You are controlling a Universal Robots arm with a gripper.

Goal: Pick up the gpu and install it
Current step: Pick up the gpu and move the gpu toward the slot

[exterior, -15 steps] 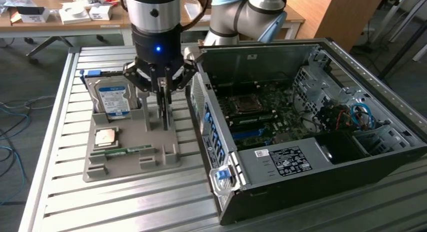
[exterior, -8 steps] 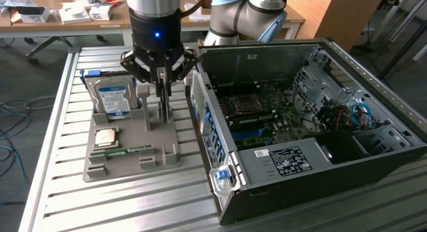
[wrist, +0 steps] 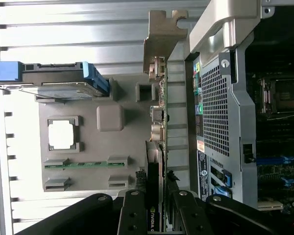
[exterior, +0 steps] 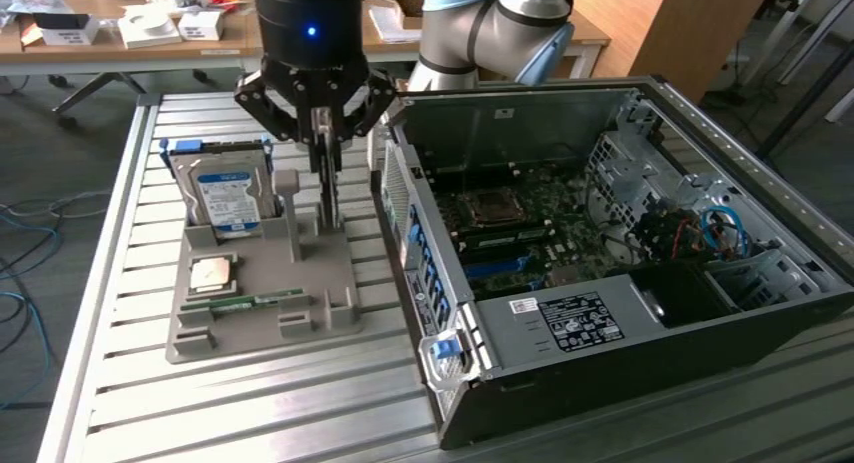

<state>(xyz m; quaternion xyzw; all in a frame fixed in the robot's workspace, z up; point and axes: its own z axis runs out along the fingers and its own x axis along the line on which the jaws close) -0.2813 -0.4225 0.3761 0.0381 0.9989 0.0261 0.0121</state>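
Observation:
The gpu (exterior: 326,178) stands on edge, seen end-on as a thin dark card with a pale metal bracket, at the far right corner of the grey parts holder (exterior: 254,328). My gripper (exterior: 324,133) comes straight down over it and is shut on its top edge. In the wrist view the gpu (wrist: 155,161) runs between the black fingers of the gripper (wrist: 157,198), its bracket (wrist: 162,34) pointing away from them. Whether the card's lower edge still rests in the holder I cannot tell. The open computer case (exterior: 561,328) lies just to the exterior view's right of the card.
On the holder (wrist: 88,147) stand a silver hard drive (exterior: 227,193) with blue rails, a square processor (exterior: 214,273) and a narrow green memory stick (exterior: 247,303). The case's perforated rear wall (wrist: 220,107) is close beside the card. The motherboard (exterior: 527,228) lies exposed inside. Everything sits on a slatted metal table (exterior: 267,403).

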